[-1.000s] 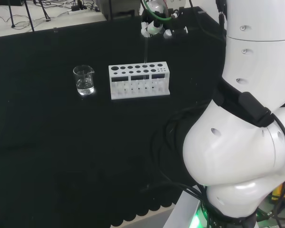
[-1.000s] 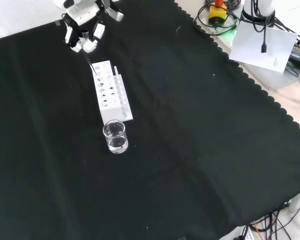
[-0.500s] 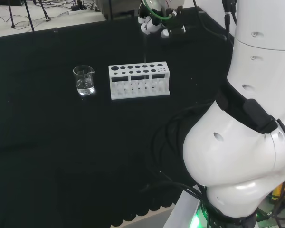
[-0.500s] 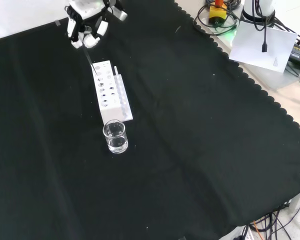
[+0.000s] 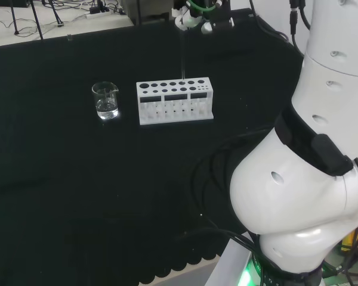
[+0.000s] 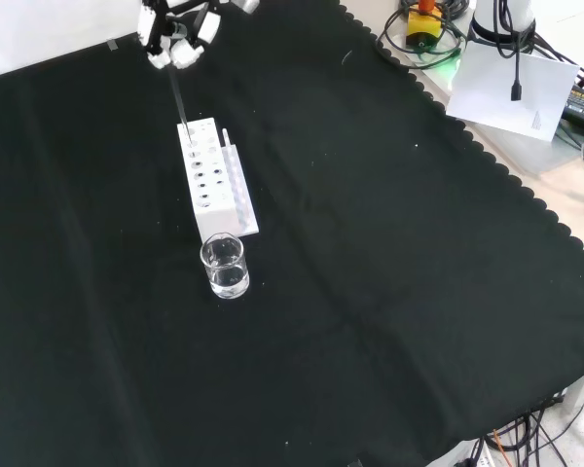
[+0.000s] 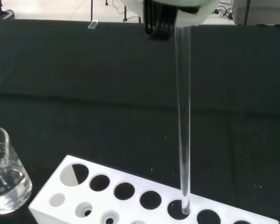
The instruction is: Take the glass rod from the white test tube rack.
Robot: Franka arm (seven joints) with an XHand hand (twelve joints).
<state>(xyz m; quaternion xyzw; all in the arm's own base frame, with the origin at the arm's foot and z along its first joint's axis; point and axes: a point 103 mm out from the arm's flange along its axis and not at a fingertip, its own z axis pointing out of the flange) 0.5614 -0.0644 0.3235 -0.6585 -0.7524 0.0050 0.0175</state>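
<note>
The white test tube rack (image 5: 175, 101) stands on the black cloth, seen also in the front view (image 6: 214, 180) and close up in the wrist view (image 7: 126, 198). A thin clear glass rod (image 5: 182, 56) hangs upright above it, with the hand (image 5: 198, 13) shut on its upper end. In the front view the hand (image 6: 180, 39) is at the top edge and the rod (image 6: 178, 102) slants down to the rack's far end. In the wrist view the rod (image 7: 182, 116) has its lower tip just inside one of the rack's holes, below the hand (image 7: 159, 23).
A small glass beaker (image 5: 105, 100) with some clear liquid stands left of the rack in the head view, and nearer than the rack in the front view (image 6: 224, 266). The arm's white links (image 5: 310, 149) stand at the head view's right. Cables and paper (image 6: 511, 83) lie beyond the cloth's scalloped edge.
The hand has risen, moving toward the top edge in both views, and has drawn the rod upward so that more of it stands above the rack. Rack and beaker have not moved.
</note>
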